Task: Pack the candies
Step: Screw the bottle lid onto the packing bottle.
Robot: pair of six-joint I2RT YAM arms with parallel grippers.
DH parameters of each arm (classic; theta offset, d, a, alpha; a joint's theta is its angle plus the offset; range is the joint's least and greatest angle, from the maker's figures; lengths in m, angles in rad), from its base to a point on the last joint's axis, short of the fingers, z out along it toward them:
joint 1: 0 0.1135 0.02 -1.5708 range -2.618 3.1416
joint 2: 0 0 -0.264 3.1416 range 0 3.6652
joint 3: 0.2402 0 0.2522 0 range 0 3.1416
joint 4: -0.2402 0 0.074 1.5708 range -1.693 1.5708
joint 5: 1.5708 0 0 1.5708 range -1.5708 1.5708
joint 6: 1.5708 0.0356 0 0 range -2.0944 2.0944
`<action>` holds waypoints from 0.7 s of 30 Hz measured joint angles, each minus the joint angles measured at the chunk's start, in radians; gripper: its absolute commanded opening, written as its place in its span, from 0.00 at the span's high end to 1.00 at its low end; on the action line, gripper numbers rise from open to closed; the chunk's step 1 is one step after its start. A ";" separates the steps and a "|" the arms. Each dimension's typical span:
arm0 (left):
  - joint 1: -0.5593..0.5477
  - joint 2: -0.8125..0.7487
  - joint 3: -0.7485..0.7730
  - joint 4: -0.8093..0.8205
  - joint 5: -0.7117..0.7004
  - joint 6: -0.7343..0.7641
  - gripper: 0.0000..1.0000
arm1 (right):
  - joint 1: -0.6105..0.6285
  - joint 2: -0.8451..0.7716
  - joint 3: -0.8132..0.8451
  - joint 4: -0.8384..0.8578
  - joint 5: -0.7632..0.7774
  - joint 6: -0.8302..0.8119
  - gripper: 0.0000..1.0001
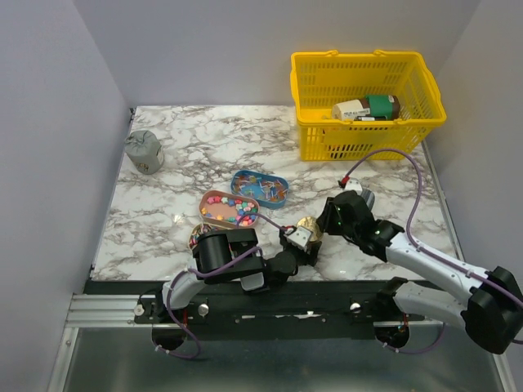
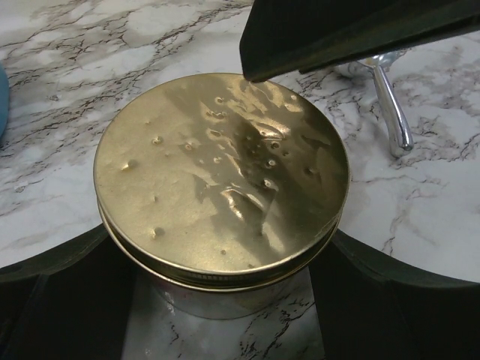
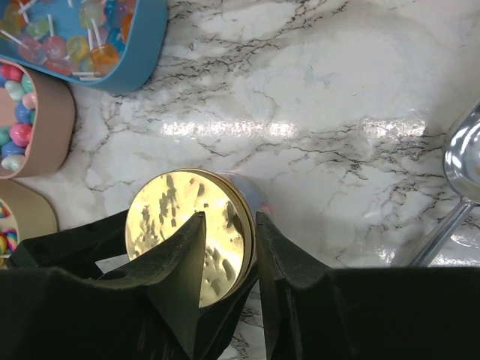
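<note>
The candies lie in an open pink tin; they also show in the right wrist view. Stick sweets fill a blue tin beside it. A small gold-lidded jar sits near the front middle. My left gripper is shut on the jar's body, one finger on each side, under the lid. My right gripper hovers at the lid's far edge. Its fingers stand narrowly apart astride the lid's rim.
A silver scoop lies just right of the jar. A yellow basket with packets stands at the back right. A grey pouch sits at the back left. A third tin is partly hidden by my left arm.
</note>
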 measured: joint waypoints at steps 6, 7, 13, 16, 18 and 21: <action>0.000 0.000 0.002 -0.004 -0.003 0.000 0.37 | -0.013 0.076 0.000 0.048 -0.039 -0.014 0.68; 0.000 0.000 0.004 -0.006 -0.004 -0.001 0.38 | -0.014 0.079 -0.001 0.054 -0.042 -0.015 0.70; -0.001 0.000 0.008 -0.017 -0.011 -0.006 0.37 | -0.027 0.063 -0.035 0.105 -0.056 -0.002 0.83; -0.003 0.000 0.021 -0.048 -0.031 -0.003 0.37 | -0.033 0.034 -0.070 0.136 -0.056 0.010 0.86; -0.005 0.000 0.033 -0.066 -0.046 -0.002 0.37 | -0.037 0.013 -0.089 0.149 -0.057 0.018 0.86; -0.007 0.000 0.045 -0.087 -0.060 -0.009 0.37 | -0.041 -0.025 -0.114 0.149 -0.060 0.030 0.87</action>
